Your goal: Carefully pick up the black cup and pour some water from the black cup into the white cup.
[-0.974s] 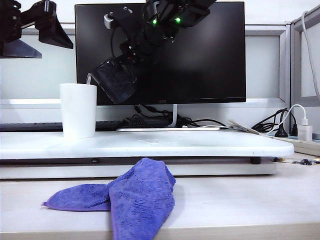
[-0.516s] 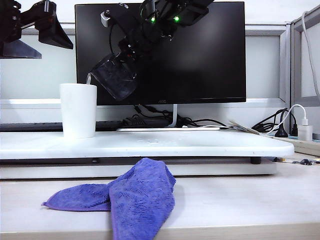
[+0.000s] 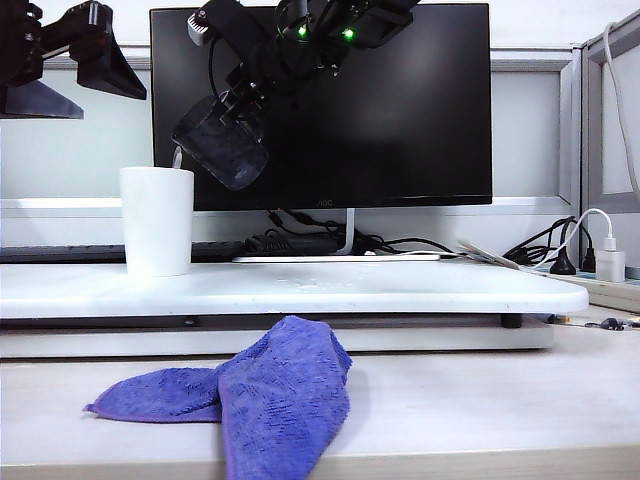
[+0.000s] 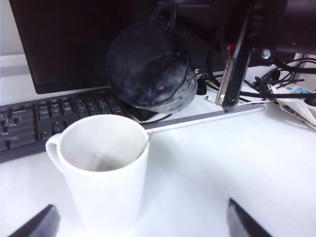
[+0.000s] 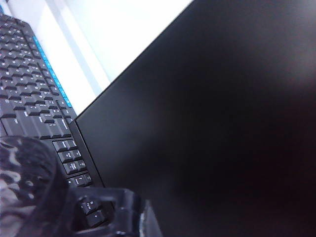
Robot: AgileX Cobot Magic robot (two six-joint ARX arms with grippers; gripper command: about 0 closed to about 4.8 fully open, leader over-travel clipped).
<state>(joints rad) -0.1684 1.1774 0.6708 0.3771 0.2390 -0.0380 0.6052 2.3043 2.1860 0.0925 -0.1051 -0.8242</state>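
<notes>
Counted on the bench:

- One black cup [image 3: 222, 140], dark and translucent, tilted in the air.
- One white cup [image 3: 157, 219], upright on the white board [image 3: 400, 290].
- One white board.
- One purple cloth [image 3: 262, 393], crumpled in front of the board.
- One monitor [image 3: 400, 110], screen dark.
- One keyboard [image 4: 44, 121] under the monitor.
- Two grippers: left gripper [image 4: 140, 224], fingers spread wide and empty; right gripper [image 3: 245, 95], clamped on the black cup.
- One white plug [image 3: 609, 262] at far right.
- Cables behind the monitor stand: tangled, number cannot be told.
</notes>
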